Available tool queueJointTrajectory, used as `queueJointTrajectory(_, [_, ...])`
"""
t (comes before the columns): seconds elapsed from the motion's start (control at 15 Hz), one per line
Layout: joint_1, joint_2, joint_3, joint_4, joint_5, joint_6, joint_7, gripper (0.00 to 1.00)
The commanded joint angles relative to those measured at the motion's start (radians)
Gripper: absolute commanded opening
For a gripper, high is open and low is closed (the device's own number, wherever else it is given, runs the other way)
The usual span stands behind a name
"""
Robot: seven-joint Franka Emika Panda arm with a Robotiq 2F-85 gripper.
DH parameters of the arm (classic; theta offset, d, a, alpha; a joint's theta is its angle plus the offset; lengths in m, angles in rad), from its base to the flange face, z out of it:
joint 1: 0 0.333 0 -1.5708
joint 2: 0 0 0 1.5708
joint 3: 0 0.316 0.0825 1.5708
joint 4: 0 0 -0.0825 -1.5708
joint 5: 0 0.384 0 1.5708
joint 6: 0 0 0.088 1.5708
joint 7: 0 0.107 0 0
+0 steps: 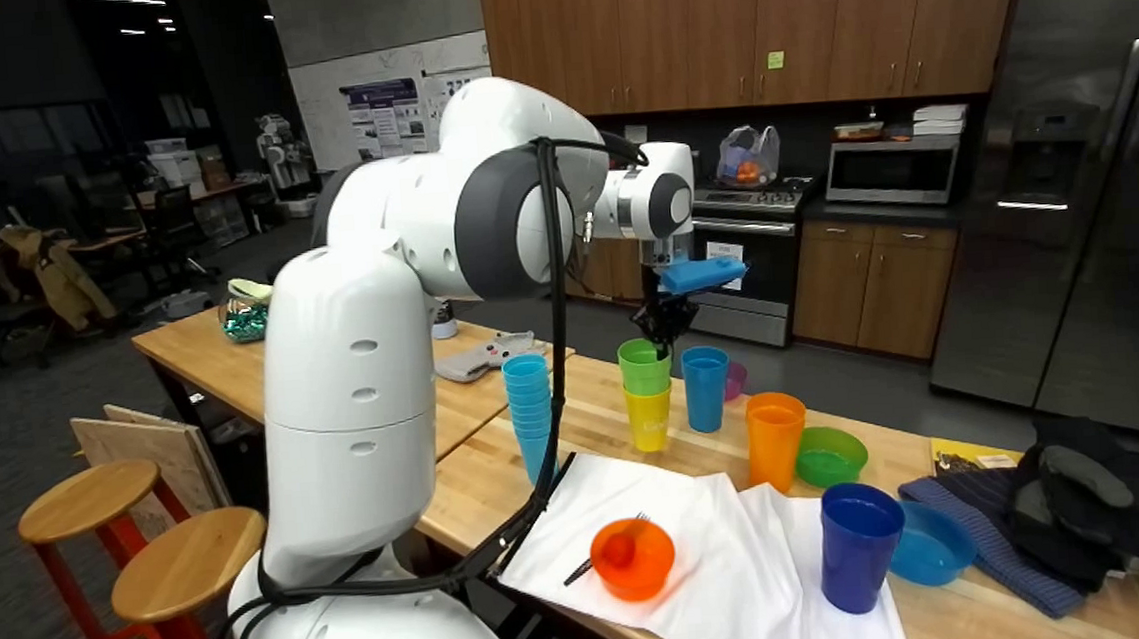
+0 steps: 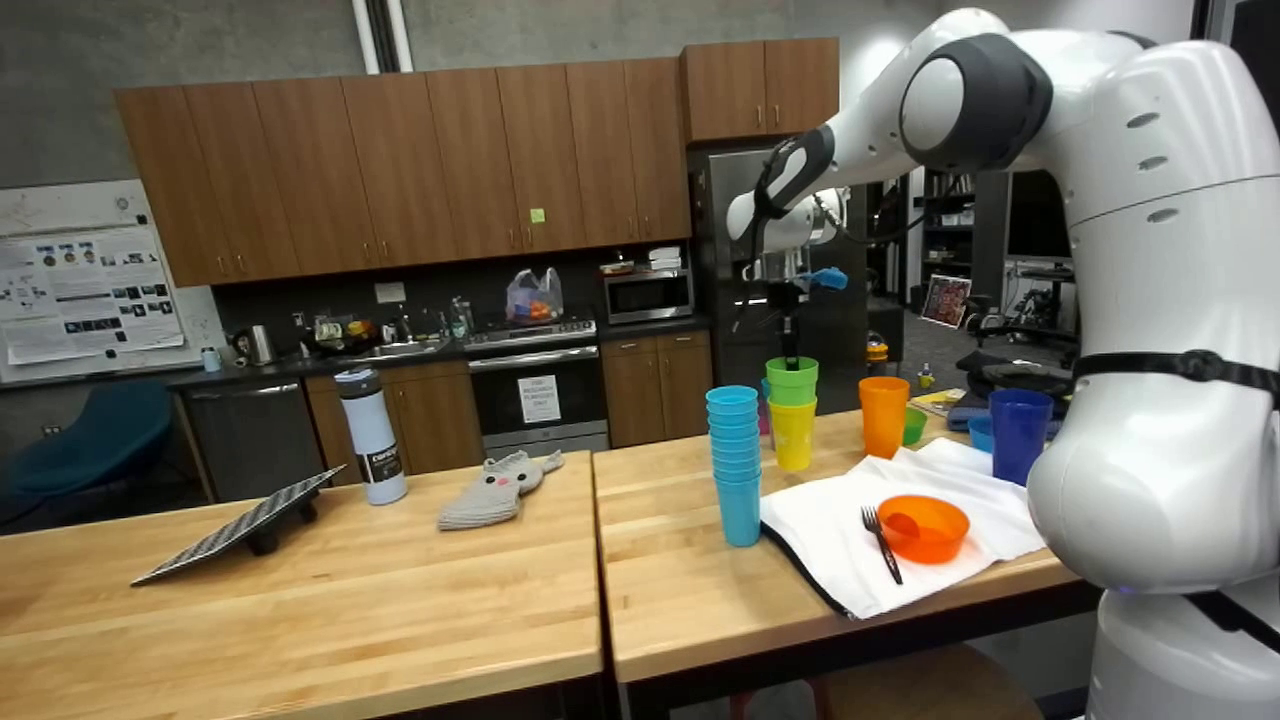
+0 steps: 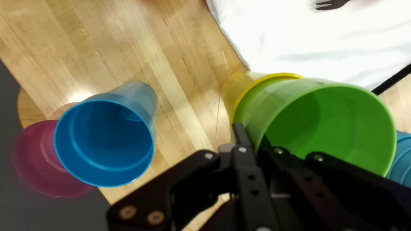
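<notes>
1. The gripper [image 3: 252, 138] is narrowed, pinching the wall of the green cup [image 3: 334, 131], one finger inside it and one outside.
2. The green cup sits partly inside the upright yellow cup [image 1: 649, 422] on the table [image 2: 680, 570].
3. Nearby stand a blue cup [image 1: 706, 392] and stacked light-blue cups [image 2: 738, 505].
4. Farther off, a white cloth [image 2: 825, 530] bears an orange bowl [image 2: 930, 547] and a fork [image 2: 882, 543].

Arm [image 1: 348, 375]: glossy white, rounded; small grey oval caps [image 1: 363, 347]
Joint bands [image 1: 485, 225]: dark grey
Cable [image 1: 555, 290]: black, long
Strap [image 2: 1150, 367]: black
Wrist piece [image 1: 702, 274]: bright blue
Gripper [image 3: 251, 134]: black; screws [image 3: 155, 217] copper-coloured, others silver
</notes>
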Motion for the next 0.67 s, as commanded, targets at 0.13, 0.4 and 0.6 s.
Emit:
queueJointTrajectory(0.13, [0.005, -0.031, 0.009, 0.025, -0.063, -0.004, -0.012, 0.02])
queueJointTrajectory(0.4, [0.001, -0.026, 0.012, 0.035, -0.06, -0.005, -0.012, 0.02])
queueJointTrajectory(0.6, [-0.009, -0.004, 0.008, 0.066, -0.042, -0.015, -0.014, 0.02])
